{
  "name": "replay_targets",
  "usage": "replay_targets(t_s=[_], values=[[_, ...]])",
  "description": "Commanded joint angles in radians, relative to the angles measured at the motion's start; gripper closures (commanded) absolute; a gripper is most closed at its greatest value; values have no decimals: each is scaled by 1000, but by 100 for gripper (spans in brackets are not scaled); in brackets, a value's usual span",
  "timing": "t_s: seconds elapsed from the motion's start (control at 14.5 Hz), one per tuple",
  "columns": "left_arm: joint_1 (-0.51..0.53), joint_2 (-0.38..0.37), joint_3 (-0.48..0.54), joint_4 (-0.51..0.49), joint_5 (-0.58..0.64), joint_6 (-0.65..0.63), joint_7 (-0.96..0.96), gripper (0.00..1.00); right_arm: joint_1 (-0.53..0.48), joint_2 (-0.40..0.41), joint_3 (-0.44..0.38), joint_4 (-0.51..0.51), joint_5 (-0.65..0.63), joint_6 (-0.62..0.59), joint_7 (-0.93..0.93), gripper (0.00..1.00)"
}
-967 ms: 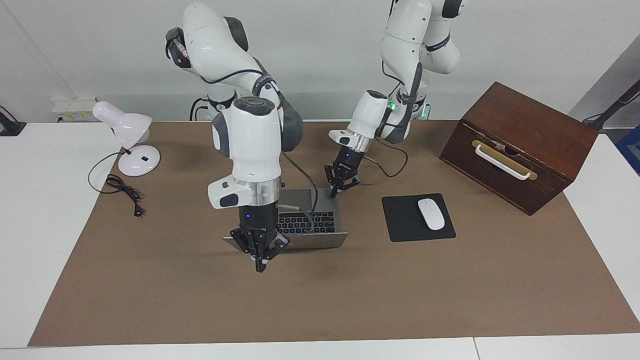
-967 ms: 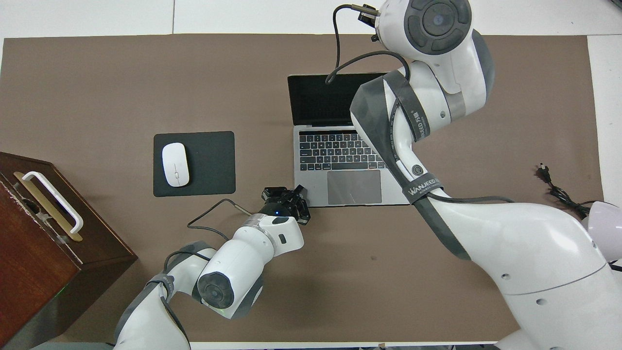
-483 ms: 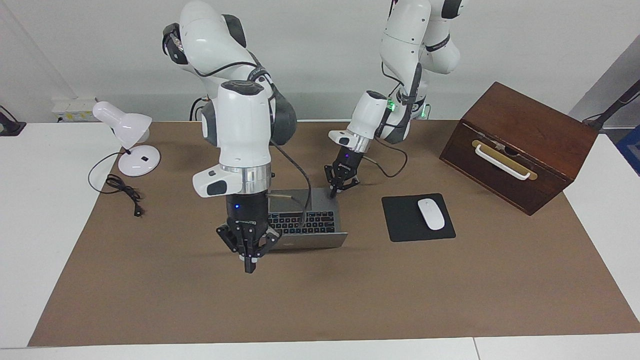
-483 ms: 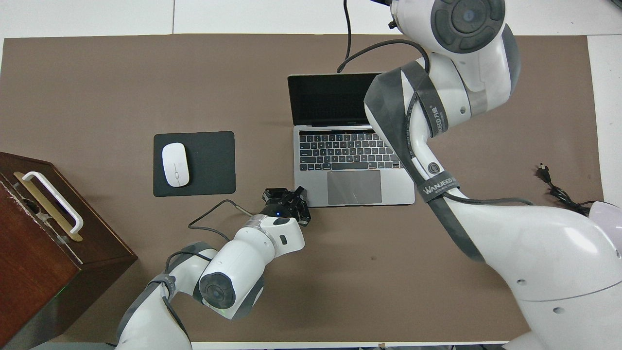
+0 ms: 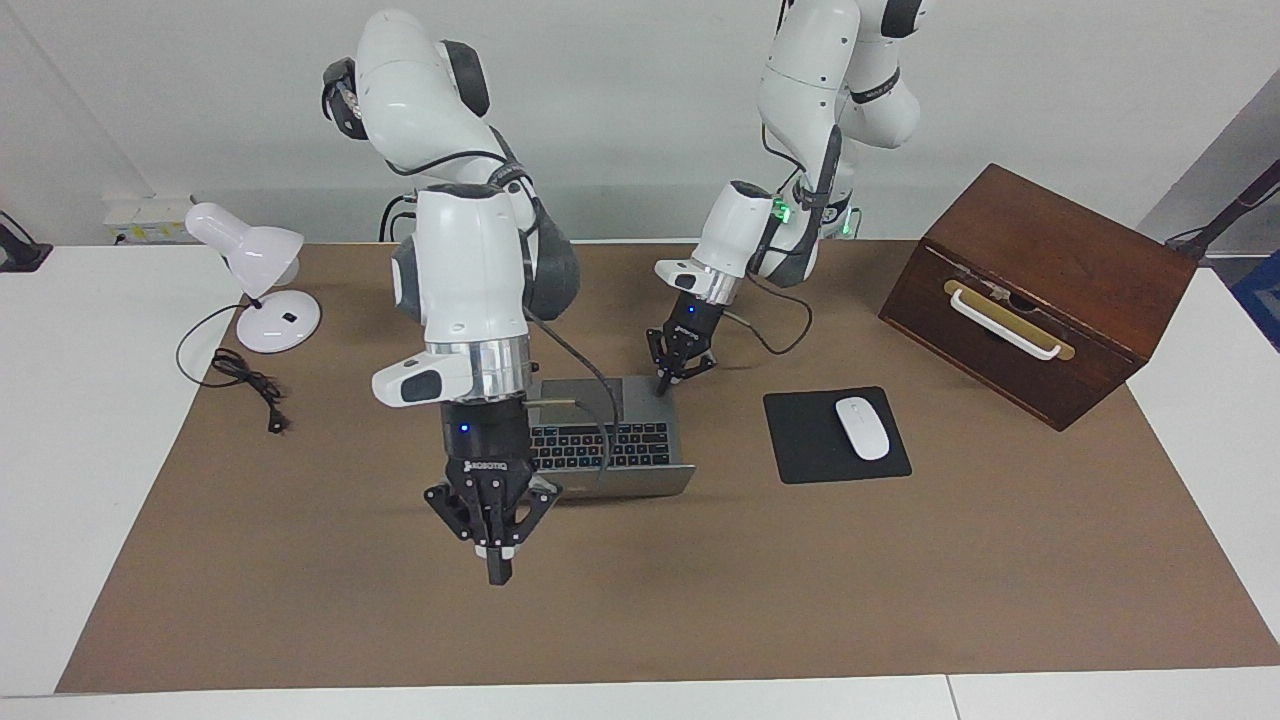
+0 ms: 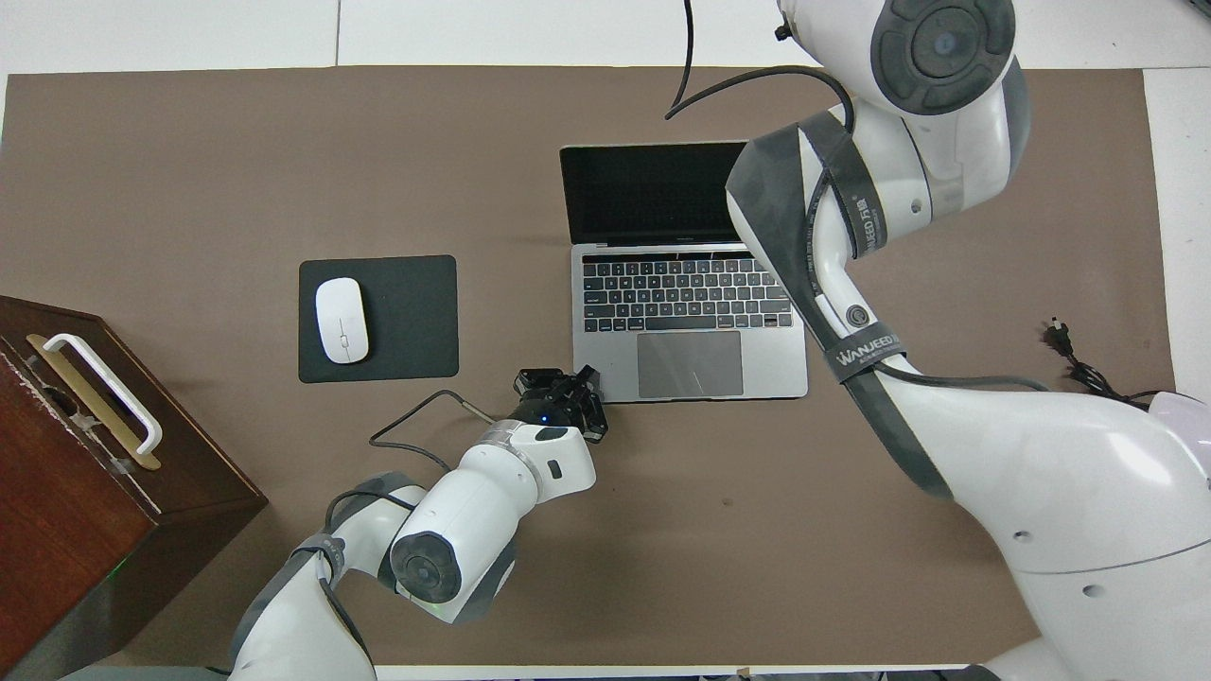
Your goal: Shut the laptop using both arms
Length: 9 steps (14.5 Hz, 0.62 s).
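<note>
The silver-grey laptop (image 5: 640,442) lies open in the middle of the brown mat, its dark screen tilted back away from the robots; keyboard and trackpad show in the overhead view (image 6: 691,312). My left gripper (image 5: 664,384) is shut, its tip at the base corner nearest the robots, toward the left arm's end (image 6: 582,378). My right gripper (image 5: 493,568) is shut, points down at a slant and hangs over the mat just off the lid's corner toward the right arm's end. It is outside the overhead view.
A black mouse pad (image 5: 800,455) with a white mouse (image 5: 862,428) lies beside the laptop toward the left arm's end. A brown wooden box (image 5: 1040,290) with a white handle stands past it. A white desk lamp (image 5: 262,270) and its cord (image 5: 245,385) are at the right arm's end.
The right arm has swung off the laptop's lid toward its own end of the table, and its gripper has come higher. The left gripper has hardly moved. The laptop stays open.
</note>
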State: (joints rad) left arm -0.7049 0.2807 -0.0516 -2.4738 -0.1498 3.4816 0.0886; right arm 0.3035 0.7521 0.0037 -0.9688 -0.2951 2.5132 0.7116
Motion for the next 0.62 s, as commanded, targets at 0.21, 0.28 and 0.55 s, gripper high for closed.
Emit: replay_targets(t_s=[0.21, 0.28, 0.55], values=[[-28, 12, 18, -31, -16, 22, 20, 100, 32, 98, 62, 117, 2, -8, 245, 100], [-28, 11, 16, -36, -16, 22, 20, 100, 37, 96, 62, 117, 2, -26, 250, 100], [-28, 9, 18, -51, -16, 22, 20, 100, 19, 92, 68, 114, 7, -36, 252, 100]])
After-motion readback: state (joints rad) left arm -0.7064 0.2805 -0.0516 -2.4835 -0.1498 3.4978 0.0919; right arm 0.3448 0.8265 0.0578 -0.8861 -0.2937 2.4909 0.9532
